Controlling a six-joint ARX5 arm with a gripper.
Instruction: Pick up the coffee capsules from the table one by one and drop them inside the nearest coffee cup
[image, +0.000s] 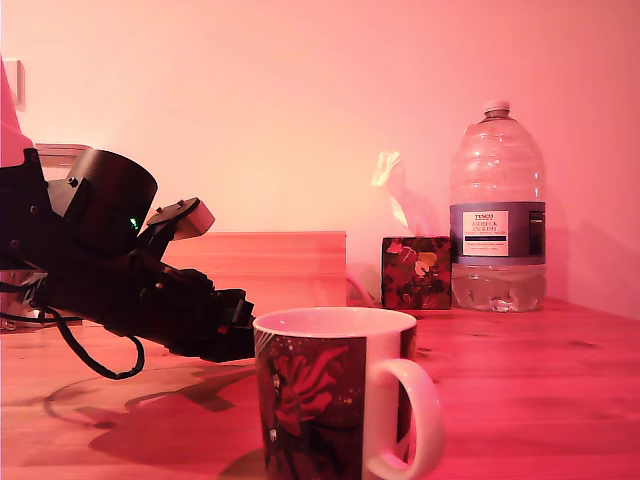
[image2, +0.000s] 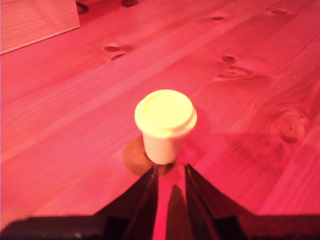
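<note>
The capsule (image2: 165, 131) stands rim-up on the tabletop (image2: 75, 110) just beyond the narrowly parted, empty fingers (image2: 146, 192); light, stiff, probably slippery, best pinched below the rim

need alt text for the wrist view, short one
A pale coffee capsule stands wide rim up on a knotty pine table, directly ahead of the dark claw, whose two tips frame its narrow base with a slim gap between them. A strong red cast tints everything.
</note>
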